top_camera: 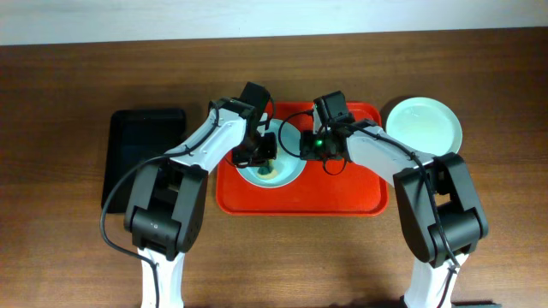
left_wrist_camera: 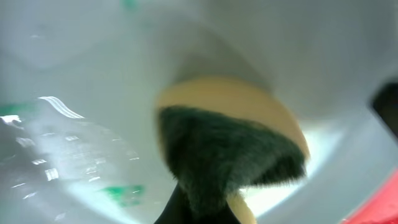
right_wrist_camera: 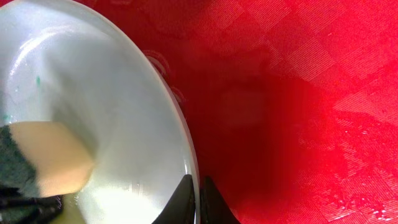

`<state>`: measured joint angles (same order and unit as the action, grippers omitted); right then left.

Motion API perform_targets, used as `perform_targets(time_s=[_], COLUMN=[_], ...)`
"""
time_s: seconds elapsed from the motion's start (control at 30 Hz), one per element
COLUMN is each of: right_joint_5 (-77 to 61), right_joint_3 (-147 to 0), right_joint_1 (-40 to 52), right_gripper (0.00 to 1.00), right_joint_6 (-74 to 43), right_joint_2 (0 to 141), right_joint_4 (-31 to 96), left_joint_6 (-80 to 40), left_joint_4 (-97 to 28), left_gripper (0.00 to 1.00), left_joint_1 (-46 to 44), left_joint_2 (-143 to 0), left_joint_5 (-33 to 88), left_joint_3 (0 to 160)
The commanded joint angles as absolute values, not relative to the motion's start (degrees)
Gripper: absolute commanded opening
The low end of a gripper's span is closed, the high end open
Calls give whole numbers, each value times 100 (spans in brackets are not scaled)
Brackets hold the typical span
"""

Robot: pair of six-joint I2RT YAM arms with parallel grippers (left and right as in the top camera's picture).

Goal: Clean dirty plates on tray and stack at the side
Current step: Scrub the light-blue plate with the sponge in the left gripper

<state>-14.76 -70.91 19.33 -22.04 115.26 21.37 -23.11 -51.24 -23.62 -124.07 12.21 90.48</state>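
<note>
A pale plate (top_camera: 289,171) lies on the red tray (top_camera: 342,195), left of the tray's middle. My left gripper (top_camera: 262,157) is shut on a yellow sponge with a dark green scouring side (left_wrist_camera: 230,143) and presses it onto the plate's inside (left_wrist_camera: 93,74). Teal smears (left_wrist_camera: 121,193) show on the wet plate. My right gripper (right_wrist_camera: 198,196) is shut on the plate's right rim (right_wrist_camera: 186,149), with red tray (right_wrist_camera: 298,112) beside it. The sponge also shows in the right wrist view (right_wrist_camera: 46,158). A mint-green plate (top_camera: 423,125) sits on the table right of the tray.
A smaller black tray (top_camera: 144,154) lies on the wooden table left of the red tray. Both arms reach over the red tray's back half. The front strip of the red tray is bare.
</note>
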Motion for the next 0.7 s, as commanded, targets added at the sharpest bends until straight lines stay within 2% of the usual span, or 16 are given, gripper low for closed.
perform_targets(time_s=[0.0, 0.2, 0.33, 0.4, 0.5, 0.53, 0.67], right_joint_5=[-1288, -1288, -1288, -1288, -1286, -1288, -1288], right_joint_3=[-7028, -7028, -7028, -7028, -7028, -7028, -7028], right_joint_1=[1949, 1949, 1949, 1949, 1949, 1949, 1949], right_gripper=[6, 6, 6, 6, 6, 6, 6], right_joint_6=[-2191, -2191, -2191, -2189, -2167, -2167, -2167], right_joint_2=[11769, 11769, 11769, 11769, 11769, 11769, 11769], right_joint_4=[2224, 2224, 2224, 2224, 2224, 2226, 2226], left_joint_6=[-2220, -2220, -2220, -2220, -2222, -2220, -2220], left_joint_4=[-5218, -5218, -5253, -5323, -5319, -5201, -5057], left_gripper=[0, 0, 0, 0, 0, 0, 0], left_joint_1=[-2272, -2272, -2272, -2272, -2270, -2270, -2200], left_joint_2=[-12567, -12567, -12551, -12512, -12501, -12501, -12571], left_joint_5=[-906, -2727, -2958, -2720, -1500, -644, 681], left_joint_3=[8886, 9061, 9437, 9786, 10250, 10313, 10311])
